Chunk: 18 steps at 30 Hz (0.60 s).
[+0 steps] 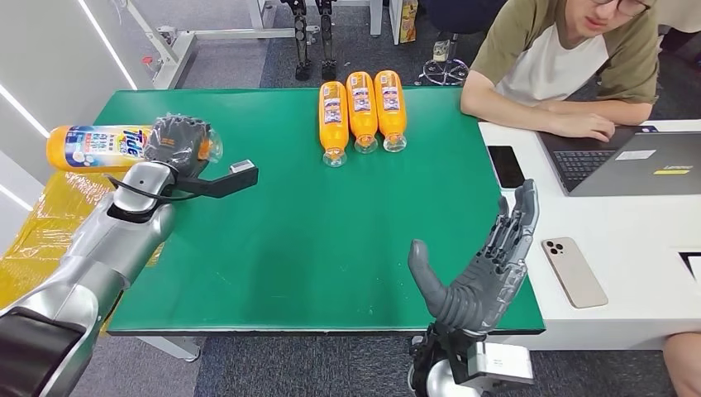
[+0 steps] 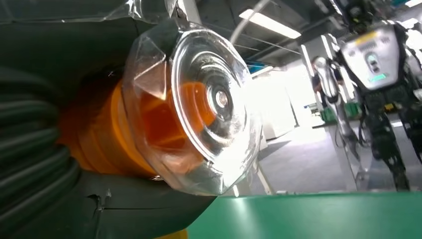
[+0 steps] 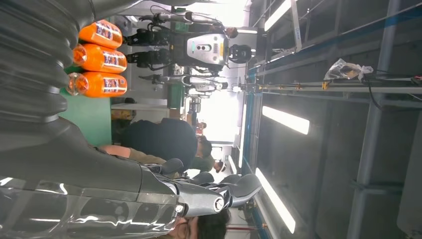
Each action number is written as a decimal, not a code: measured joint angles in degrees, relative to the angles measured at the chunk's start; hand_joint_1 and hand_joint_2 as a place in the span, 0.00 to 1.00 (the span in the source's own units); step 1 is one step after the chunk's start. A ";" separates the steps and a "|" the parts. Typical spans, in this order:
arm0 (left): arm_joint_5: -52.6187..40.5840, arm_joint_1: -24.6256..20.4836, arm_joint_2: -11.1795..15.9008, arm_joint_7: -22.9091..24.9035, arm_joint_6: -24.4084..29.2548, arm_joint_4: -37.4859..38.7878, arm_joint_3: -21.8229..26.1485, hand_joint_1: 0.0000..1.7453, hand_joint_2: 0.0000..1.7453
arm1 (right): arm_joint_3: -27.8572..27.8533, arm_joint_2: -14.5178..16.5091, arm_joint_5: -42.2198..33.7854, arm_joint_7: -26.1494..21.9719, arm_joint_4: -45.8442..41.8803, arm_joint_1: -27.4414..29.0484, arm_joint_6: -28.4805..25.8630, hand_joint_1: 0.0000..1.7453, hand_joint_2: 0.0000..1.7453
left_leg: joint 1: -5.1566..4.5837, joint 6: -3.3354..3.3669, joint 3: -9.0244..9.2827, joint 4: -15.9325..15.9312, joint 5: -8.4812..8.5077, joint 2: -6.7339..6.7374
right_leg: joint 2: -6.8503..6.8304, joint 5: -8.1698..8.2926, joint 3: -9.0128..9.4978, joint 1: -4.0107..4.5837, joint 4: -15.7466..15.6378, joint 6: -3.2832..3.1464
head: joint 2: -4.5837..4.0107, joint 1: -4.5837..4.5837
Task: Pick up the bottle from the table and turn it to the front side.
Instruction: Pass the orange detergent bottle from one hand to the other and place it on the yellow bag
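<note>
Far left of head view: bottle [image 1: 103, 147] is up off the bench [image 1: 314, 248], held by left hand [image 1: 178, 142] over the bench's far-left corner; long axis runs roughly level, side to side, clear cap end toward bench centre, base poking out past the bench edge; printed label faces up toward the head cam, so prob. the front side is already showing or close to it (judgement only).

Left fingers [image 1: 183, 131] are wrapped round the neck/shoulder end w/ the bottle inside the grip; left wrist view looks straight at the clear cap [image 2: 209, 107] w/ orange body behind it, dark fingers closed tight on both sides; so the grip sits near one end, not mid-body; any further roll has to come about that long axis via wrist; heavy base end could droop.

Centre, far side of bench: three more orange bottles [image 1: 362, 112] lie side by side, caps toward the robot, untouched.

Right: right hand [image 1: 484, 269] sits at near-right bench edge, fingers straight and apart, holding nothing; well apart from the held bottle, so left hand is the one on the job.

Beyond the right edge: person [image 1: 570, 58] at a white desk w/ laptop [image 1: 636, 161]; two phones [image 1: 573, 271] lying near.
</note>
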 joint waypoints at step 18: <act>-2.20 3.39 -1.19 -9.59 -12.37 3.09 -3.85 1.00 1.00 | -0.42 0.22 0.83 0.00 -0.01 -0.05 0.00 0.00 1.00 | 0.00 0.00 -0.05 -0.01 0.00 -0.05 | -0.08 -0.02 -0.01 0.00 0.00 -0.01 | 0.00 0.00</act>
